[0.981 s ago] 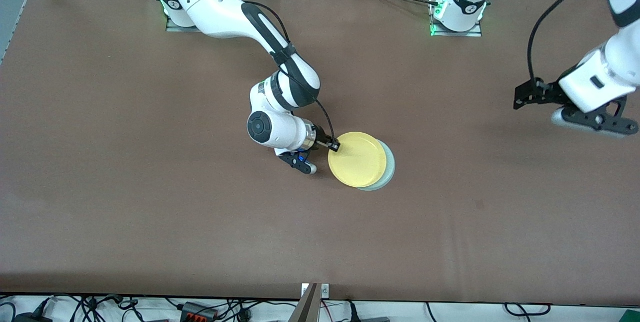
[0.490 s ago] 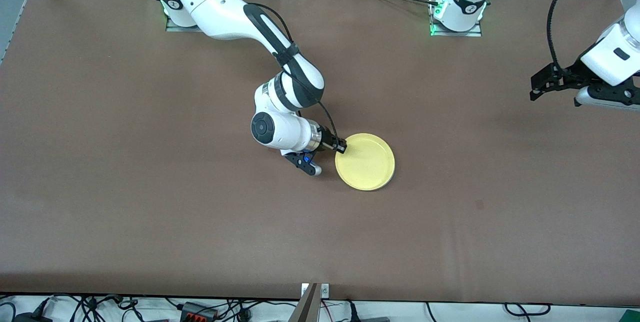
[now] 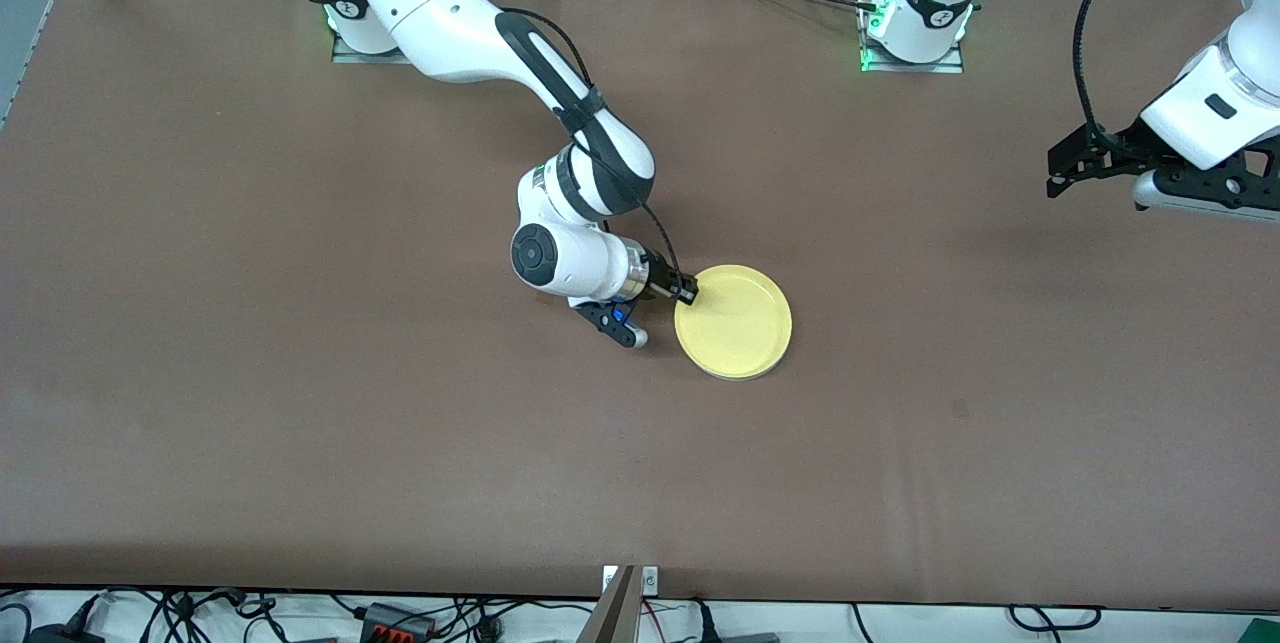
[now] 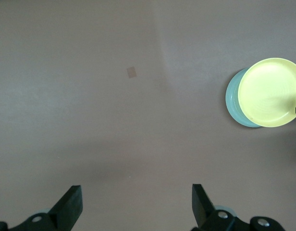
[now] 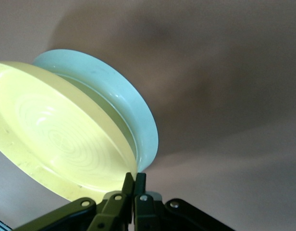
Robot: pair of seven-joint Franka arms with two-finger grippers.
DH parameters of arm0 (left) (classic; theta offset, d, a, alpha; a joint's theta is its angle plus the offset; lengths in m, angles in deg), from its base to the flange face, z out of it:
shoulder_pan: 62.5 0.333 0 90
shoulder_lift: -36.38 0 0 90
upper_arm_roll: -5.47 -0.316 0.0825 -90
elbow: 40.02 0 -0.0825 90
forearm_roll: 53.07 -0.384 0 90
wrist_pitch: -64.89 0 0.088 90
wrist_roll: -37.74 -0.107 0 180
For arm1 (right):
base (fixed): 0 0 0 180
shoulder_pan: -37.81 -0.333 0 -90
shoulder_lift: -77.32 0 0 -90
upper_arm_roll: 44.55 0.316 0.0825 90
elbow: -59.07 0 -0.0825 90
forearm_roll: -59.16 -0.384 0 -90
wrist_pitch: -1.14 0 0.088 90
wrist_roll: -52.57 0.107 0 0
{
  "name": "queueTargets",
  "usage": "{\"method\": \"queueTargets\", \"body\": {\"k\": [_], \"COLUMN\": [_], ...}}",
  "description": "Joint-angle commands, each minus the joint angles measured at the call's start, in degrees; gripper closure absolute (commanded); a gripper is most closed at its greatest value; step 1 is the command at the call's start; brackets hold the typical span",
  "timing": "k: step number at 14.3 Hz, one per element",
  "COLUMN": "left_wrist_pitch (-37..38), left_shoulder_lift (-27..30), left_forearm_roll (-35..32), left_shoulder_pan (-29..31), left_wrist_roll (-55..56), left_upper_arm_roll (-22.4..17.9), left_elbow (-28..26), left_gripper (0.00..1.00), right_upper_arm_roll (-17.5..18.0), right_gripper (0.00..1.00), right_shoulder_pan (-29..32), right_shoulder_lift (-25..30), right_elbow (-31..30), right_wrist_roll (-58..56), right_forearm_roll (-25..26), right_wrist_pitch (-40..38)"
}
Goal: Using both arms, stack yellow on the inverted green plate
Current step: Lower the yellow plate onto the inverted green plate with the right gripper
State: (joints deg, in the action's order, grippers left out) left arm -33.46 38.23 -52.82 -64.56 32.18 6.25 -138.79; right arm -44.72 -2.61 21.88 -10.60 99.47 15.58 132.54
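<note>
The right tool (image 3: 686, 293) is pinching the rim of the round pale yellow plastic plate (image 3: 733, 322), now sliding squarely over the inverted mint-green plate (image 5: 133, 120); stacking is nearly finished. The left tool (image 4: 133, 207) is waiting spread over the brown counter (image 3: 300, 373), well apart from this stack

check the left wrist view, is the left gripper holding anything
No, the left gripper is open over bare table, with the yellow plate lying apart from it.
</note>
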Motion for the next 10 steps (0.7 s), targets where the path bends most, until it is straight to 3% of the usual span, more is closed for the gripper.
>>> {"method": "queueTargets", "body": {"k": [1, 10], "left_wrist_pitch": [1.0, 1.4], "left_shoulder_lift": [0.3, 0.3], "left_forearm_roll": [-1.3, -2.2], "left_shoulder_pan": [-0.2, -0.2], "left_wrist_roll": [0.7, 0.7], "left_upper_arm_roll": [0.4, 1.7], "left_elbow": [0.3, 1.0], "left_gripper": [0.00, 0.00], "right_upper_arm_roll": [0.1, 1.4], "right_gripper": [1.00, 1.00], "right_shoulder_pan": [-0.4, -0.4], "right_shoulder_lift": [-1.8, -1.7], "right_elbow": [2.2, 2.2], "right_wrist_roll": [1.0, 2.2], "right_forearm_roll": [-1.0, -1.1], "right_wrist_pitch": [1.1, 1.8]}}
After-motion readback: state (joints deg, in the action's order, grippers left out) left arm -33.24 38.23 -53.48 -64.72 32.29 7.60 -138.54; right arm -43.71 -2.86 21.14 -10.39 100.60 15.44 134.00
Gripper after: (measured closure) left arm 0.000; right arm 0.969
